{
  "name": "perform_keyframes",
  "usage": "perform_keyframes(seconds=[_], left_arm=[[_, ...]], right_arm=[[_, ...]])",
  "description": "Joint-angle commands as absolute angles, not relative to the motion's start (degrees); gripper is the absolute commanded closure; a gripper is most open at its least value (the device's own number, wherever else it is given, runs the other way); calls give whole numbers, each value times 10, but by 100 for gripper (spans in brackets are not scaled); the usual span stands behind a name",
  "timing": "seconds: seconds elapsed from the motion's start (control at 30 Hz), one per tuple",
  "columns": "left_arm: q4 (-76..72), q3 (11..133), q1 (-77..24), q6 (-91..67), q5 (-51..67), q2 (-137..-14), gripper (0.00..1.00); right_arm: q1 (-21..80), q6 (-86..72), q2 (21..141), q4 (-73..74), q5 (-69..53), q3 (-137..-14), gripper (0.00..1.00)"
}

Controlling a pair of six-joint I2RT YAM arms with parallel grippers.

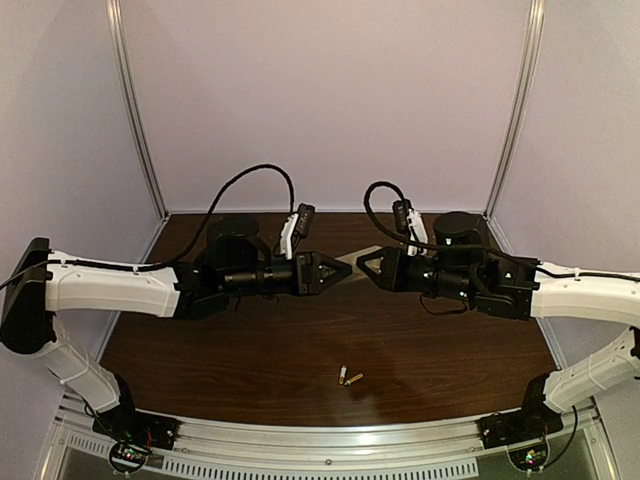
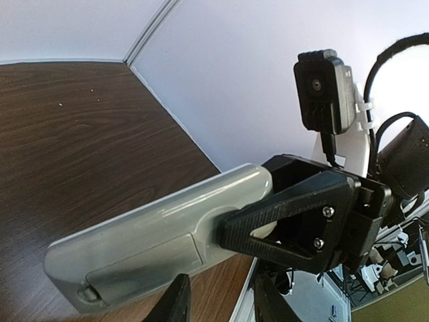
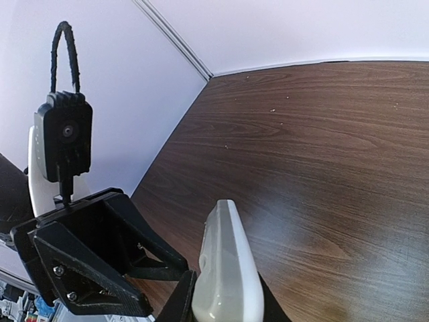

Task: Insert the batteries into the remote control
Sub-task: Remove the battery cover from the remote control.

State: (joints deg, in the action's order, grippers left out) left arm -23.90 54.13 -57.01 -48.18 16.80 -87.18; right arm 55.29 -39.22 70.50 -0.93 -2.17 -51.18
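Note:
The white remote control is held in the air, its back with the closed battery cover facing the left wrist camera. My right gripper is shut on its end and shows as a black finger across the remote. In the right wrist view the remote is edge-on. In the top view the remote is a pale strip between the grippers. My left gripper is open, its fingers just under the remote, touching nothing. The two gold batteries lie together on the table near the front edge, well below both grippers.
The brown wooden table has a metal rail at its front and pale walls with aluminium posts at the sides and back. Black cables loop above both wrists. The two grippers almost touch over the table's middle.

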Motion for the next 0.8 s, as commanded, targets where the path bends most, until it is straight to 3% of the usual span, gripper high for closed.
perform_keyframes(seconds=[0.0, 0.2, 0.77], left_arm=[[-238, 512, -571, -473, 112, -829, 65], [-159, 522, -571, -478, 26, -815, 62], [-134, 564, -571, -481, 32, -865, 61]], right_arm=[[555, -391, 687, -4, 23, -515, 100], [554, -403, 685, 12, 31, -516, 100], [555, -467, 692, 2, 2, -519, 100]])
